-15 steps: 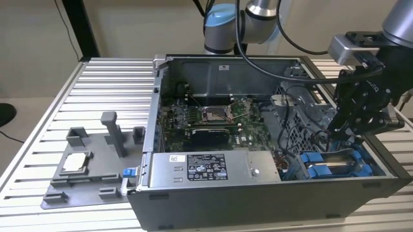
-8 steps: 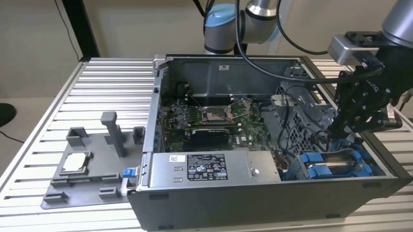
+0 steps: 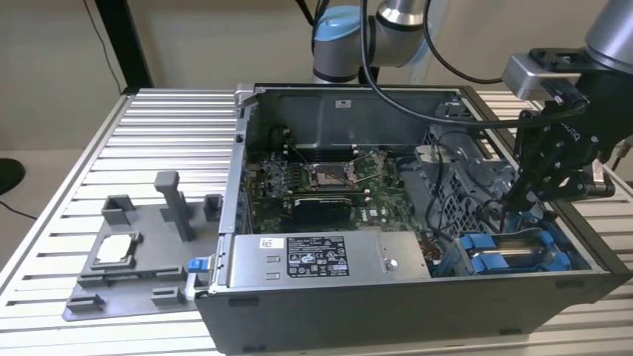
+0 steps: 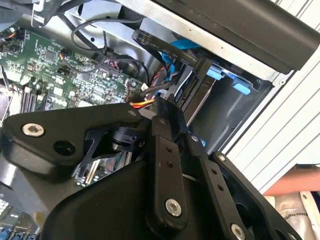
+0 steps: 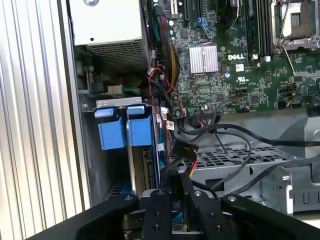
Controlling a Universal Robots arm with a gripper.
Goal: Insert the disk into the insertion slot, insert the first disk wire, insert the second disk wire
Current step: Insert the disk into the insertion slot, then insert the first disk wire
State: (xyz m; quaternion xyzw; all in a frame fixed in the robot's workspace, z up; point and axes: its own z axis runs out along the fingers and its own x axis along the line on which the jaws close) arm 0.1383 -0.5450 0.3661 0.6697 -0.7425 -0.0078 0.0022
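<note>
The disk [image 3: 506, 252], in its bright blue carrier, sits in the insertion slot at the case's front corner, on the exterior view's right. Its blue end tabs [image 5: 141, 131] show beside a second blue carrier [image 5: 112, 136], and the tabs [image 4: 215, 74] also appear in the second wrist view. My gripper [image 3: 511, 205] hangs just above the bay. Its black fingers [image 5: 176, 186] are pressed together on a black connector [image 5: 183, 151] with red and yellow wires [image 4: 142, 103], right next to the disk's edge. I cannot tell whether the connector is plugged in.
A grey labelled power-supply box [image 3: 327, 256] lies along the case front, with the green motherboard [image 3: 316, 178] behind it. A metal drive cage [image 3: 465, 167] and loose black cables [image 5: 235, 145] crowd the bay. On the table, at the exterior view's left, is a grey fixture tray [image 3: 138, 259].
</note>
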